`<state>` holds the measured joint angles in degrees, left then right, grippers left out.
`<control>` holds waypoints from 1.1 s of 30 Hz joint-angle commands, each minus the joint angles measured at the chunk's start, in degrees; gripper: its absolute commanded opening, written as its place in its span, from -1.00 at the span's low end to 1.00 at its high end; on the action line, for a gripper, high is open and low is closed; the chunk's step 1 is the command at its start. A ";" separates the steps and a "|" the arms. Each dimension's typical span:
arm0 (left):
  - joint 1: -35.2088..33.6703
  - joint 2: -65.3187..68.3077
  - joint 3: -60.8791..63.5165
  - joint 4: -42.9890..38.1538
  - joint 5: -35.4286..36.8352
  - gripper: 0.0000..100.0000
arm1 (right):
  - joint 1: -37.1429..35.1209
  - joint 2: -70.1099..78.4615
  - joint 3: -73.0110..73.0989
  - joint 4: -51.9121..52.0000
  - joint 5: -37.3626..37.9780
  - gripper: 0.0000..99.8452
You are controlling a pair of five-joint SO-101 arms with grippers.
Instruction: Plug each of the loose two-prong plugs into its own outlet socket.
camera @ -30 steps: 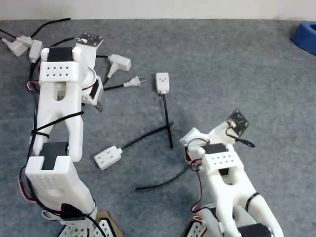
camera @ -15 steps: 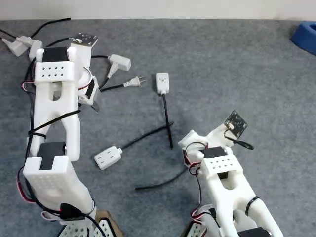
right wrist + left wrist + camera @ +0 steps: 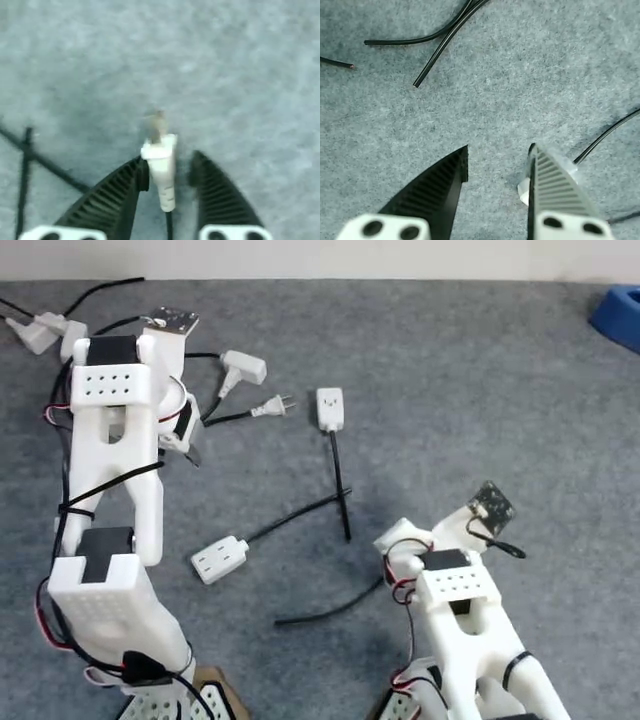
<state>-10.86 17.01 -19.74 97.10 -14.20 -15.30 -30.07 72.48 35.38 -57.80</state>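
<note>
My right gripper is closing on a white two-prong plug, whose prongs point away past the fingertips. In the high view this gripper sits at the lower right, and the plug's black cable trails left from it. Two white outlet sockets lie on the carpet: one in the middle, another to the lower left. A loose two-prong plug lies left of the middle socket. My left gripper is open over bare carpet, just left of that plug's cable in the high view.
A white angled plug lies above the loose plug. More white plugs and cables crowd the far left corner. A blue object sits at the far right edge. Black cables cross the carpet ahead of the left gripper.
The right arm has drawn back slightly toward its base, its gripper now closing on the plug. The left arm shifted slightly left, then stayed still.
</note>
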 commanded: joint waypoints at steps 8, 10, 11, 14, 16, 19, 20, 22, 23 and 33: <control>-0.48 -1.01 -1.63 0.53 0.26 -0.59 | -1.19 -0.40 0.13 -0.40 -0.44 -0.87; -0.48 -1.01 -1.63 0.53 0.26 -0.59 | -1.27 -0.40 0.13 -0.31 1.58 -0.87; -0.48 -1.01 -1.63 0.53 0.26 -0.59 | -1.27 -0.40 0.13 0.13 3.78 -0.87; -0.48 -1.01 -1.63 0.53 0.26 -0.59 | -2.51 -0.40 -0.48 5.05 8.09 -0.87; -0.48 -1.01 -1.63 0.53 0.26 -0.59 | -3.56 -0.66 -0.92 8.57 9.76 -0.87; -0.40 -1.01 -1.63 0.53 0.26 -0.59 | -4.18 -0.48 -2.86 12.00 19.60 -0.88; -0.40 -1.01 -1.63 0.53 0.26 -0.59 | -4.44 -0.75 -3.47 13.41 25.93 -0.88; -0.48 -1.01 -1.54 0.53 0.26 -0.59 | -4.70 -0.92 -5.76 17.19 37.98 -0.88; -0.48 -1.01 -1.54 0.53 0.26 -0.59 | -4.44 -0.92 -7.34 19.03 43.34 -0.88; -0.57 -1.01 -1.54 0.53 0.26 -0.59 | -4.26 -0.40 -12.97 24.48 53.36 -0.87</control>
<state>-10.86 17.01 -19.74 97.19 -14.20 -19.25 -30.07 62.11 58.68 -5.32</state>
